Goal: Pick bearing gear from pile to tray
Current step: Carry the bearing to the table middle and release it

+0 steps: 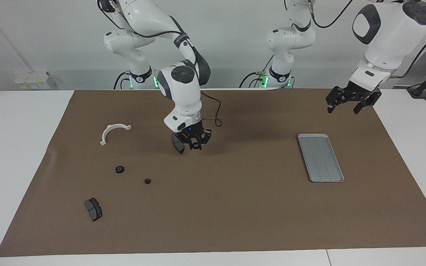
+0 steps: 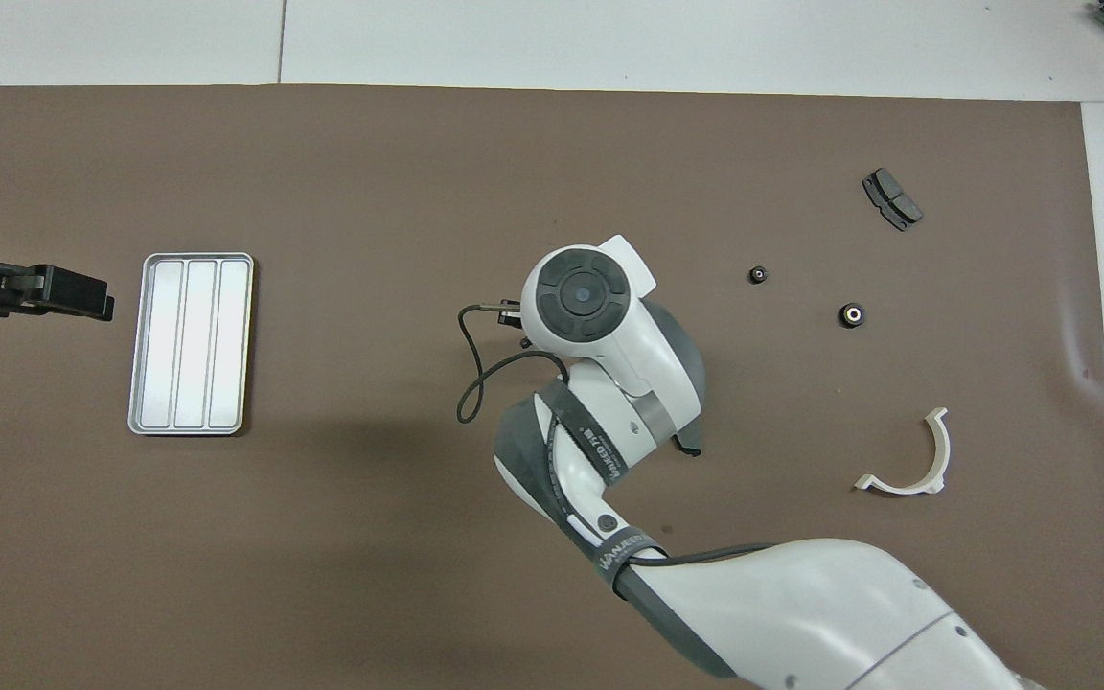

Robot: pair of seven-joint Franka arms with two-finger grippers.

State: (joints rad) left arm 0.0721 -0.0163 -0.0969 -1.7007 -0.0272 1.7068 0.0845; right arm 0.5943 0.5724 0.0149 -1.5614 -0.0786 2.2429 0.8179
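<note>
Right claw (image 1: 195,145) is hanging low over the middle of the tabletop, its fingertips drawn in on a small dark round piece, which I am taking to be the bearing gear (image 1: 196,147). From overhead the wrist is hiding the grip entirely.

Left claw (image 1: 349,104) is waiting, jaws apart, over the tabletop at the left arm's end, about midway between the long edges.

Risks, as I am judging them:
- The gear is tiny and is sitting right at the fingertips; any jolt on the way could be tipping it out, and being round it would be rolling off across the brown mat (image 1: 235,207).
- A dark grey brake pad (image 1: 178,143) is lying just beside the claw, toward the right arm's end. With the claw this low, a sideways dip could be dragging the pad along.
- The tray (image 1: 321,157) is lying well apart, toward the left arm's end, about midway between the long edges. It is shallow; a drop from height could be bouncing the gear over the rim.

Appearance of the gear: black, round, with a hint of a centre hole. Two similar pieces (image 1: 119,169) (image 1: 147,181) are lying toward the right arm's end.
</note>
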